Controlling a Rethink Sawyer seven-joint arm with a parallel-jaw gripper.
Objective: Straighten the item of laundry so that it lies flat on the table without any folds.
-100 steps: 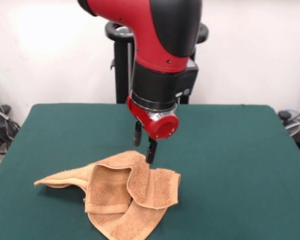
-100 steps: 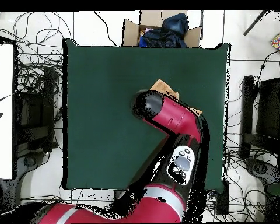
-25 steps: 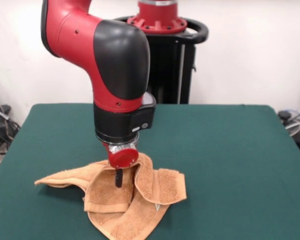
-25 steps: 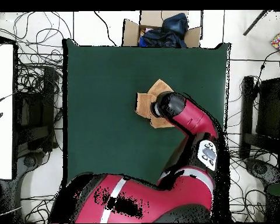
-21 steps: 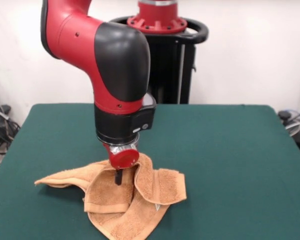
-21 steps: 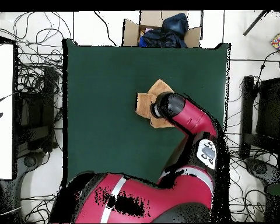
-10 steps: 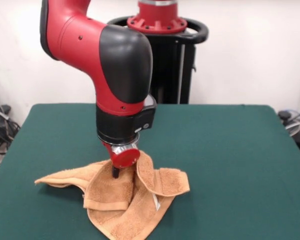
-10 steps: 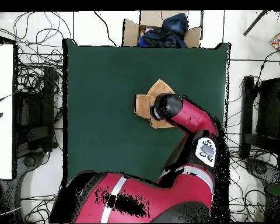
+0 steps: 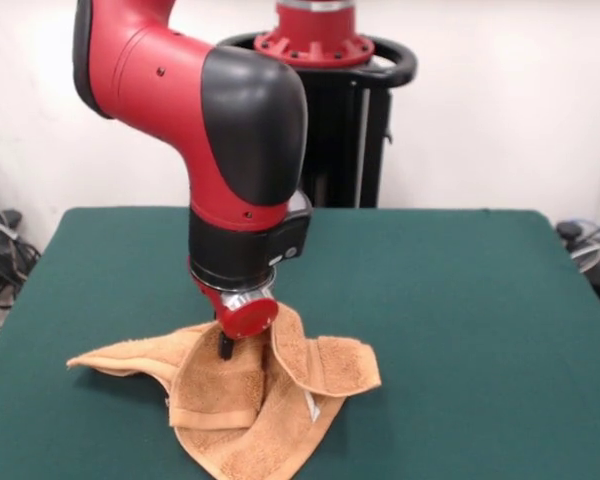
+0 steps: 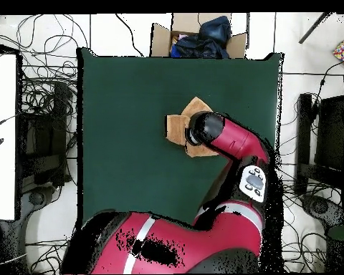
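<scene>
The orange-tan towel (image 9: 280, 400) lies crumpled on the dark green table (image 9: 460, 300), near its front edge and left of centre. Its corners are folded over the middle, and one tail stretches out to the left. A ridge of cloth stands up against my gripper (image 9: 225, 347), whose dark tip presses down into the towel's middle fold. The red wrist cap hides the rest of it. In the overhead view, the arm covers most of the towel (image 10: 178, 127) and hides the gripper; the table (image 10: 125, 107) spreads all around.
The black pedestal (image 9: 330, 100) stands behind the table's far edge. A cardboard box (image 10: 196, 39) of dark clothes sits on the floor beyond the table's top edge in the overhead view. Cables (image 10: 39, 93) cover the floor beside the table.
Since 5 s ago the arm has swung across and lowered the gripper into the towel's middle. In the last second it has shifted slightly left, and the towel's right flap has spread a little right.
</scene>
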